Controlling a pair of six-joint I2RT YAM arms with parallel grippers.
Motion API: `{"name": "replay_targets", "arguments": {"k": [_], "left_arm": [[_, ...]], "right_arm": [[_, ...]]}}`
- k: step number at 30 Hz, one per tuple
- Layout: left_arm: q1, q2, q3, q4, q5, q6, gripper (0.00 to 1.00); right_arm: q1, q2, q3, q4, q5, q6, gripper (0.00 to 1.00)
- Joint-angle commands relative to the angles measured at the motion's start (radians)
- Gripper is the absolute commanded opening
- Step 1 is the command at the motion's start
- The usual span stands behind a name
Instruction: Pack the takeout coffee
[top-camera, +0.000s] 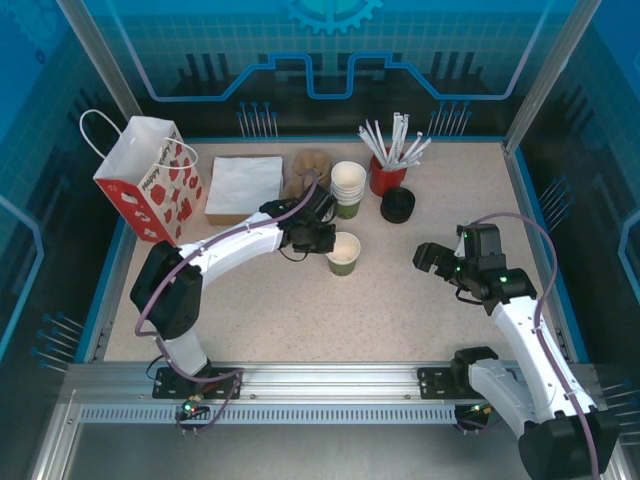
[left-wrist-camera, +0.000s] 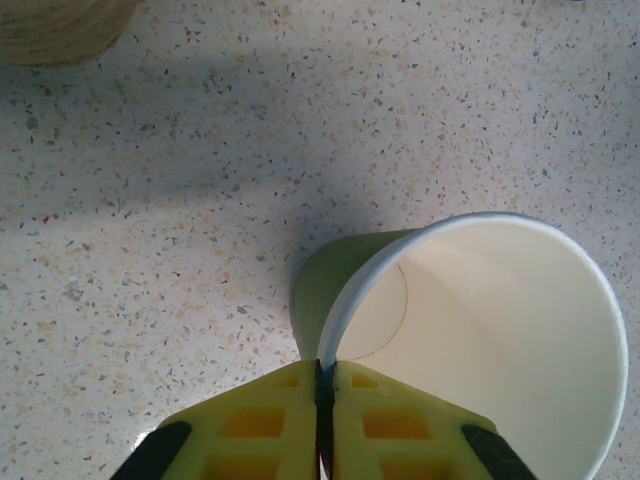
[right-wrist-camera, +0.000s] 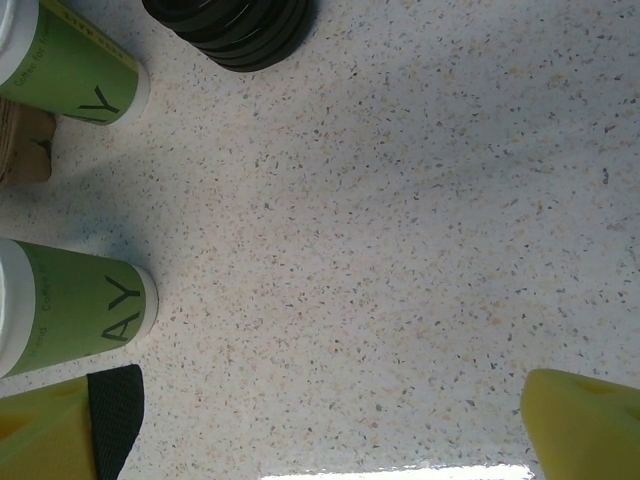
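Well, we think we are only near the start. Our left gripper (top-camera: 327, 243) has its yellow fingers (left-wrist-camera: 270, 420) pressed together on the rim of the takeout coffee cup (top-camera: 344, 253), with the thin cup wall pinched between them. The cup stands upright near the middle of the table (top-camera: 300, 320), just on the near side of the stack of cups (top-camera: 348, 183). It is open on top, white and empty inside. Our right gripper (top-camera: 440, 258) hangs over the right side of the table with its fingers spread wide, holding nothing. The black lids (top-camera: 397, 205) sit in a pile farther back, so no lid is on yet. The paper bag (top-camera: 150, 178) stands at the far left, well apart from the cup. We judge the lid and the bagging are both left to do.
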Motion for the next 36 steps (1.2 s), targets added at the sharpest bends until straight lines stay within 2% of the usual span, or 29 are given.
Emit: {"name": "replay_targets", "arguments": {"k": [1,9,19,31,36], "left_arm": [[-0.008,0.029,0.019,-0.001,0.001,-0.018,0.14],[-0.009,0.01,0.03,-0.023,-0.019,-0.008,0.3],[-0.009,-0.086,0.06,-0.056,-0.05,0.006,0.53],[0.023,-0.274,0.056,-0.093,-0.12,0.028,0.7],[0.062,-0.369,0.012,-0.092,-0.134,0.019,0.74]], "right_arm": [[0.016,0.009,0.006,-0.01,0.004,-0.012,1.0],[0.016,0.022,0.011,-0.007,-0.001,-0.012,1.0],[0.016,0.028,0.025,-0.008,-0.006,-0.015,1.0],[0.017,0.031,0.049,-0.017,-0.016,-0.017,1.0],[0.019,0.033,0.059,-0.017,-0.025,-0.018,1.0]]}}
